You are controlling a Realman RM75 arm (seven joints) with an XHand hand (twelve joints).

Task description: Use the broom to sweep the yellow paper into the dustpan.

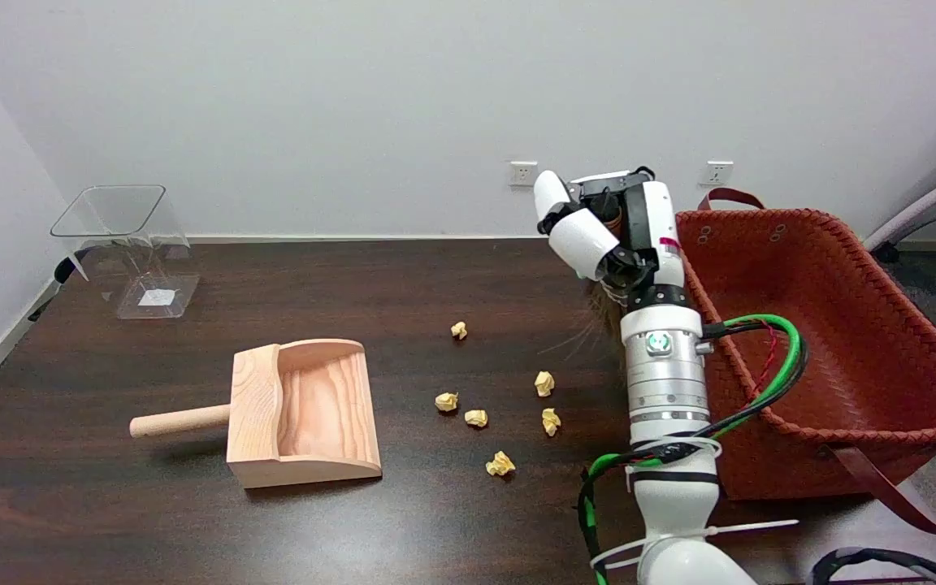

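My right hand (608, 231) is raised above the table's right side, just left of the basket. Its fingers are curled around a brown broom (598, 313). Only a bit of the handle shows between the fingers, and the bristles hang below the hand, mostly hidden behind my forearm, with a few strands trailing left. Several crumpled yellow paper balls lie on the dark table left of the arm, the farthest (459, 330) toward the back and the nearest (500, 464) toward the front. The wooden dustpan (305, 410) sits further left, its open mouth facing right and its handle (179, 422) pointing left.
A large red woven basket (825, 341) stands right against my arm at the table's right end, its strap hanging over the front. A clear plastic container (127, 244) sits at the back left. The wall runs along the table's far edge.
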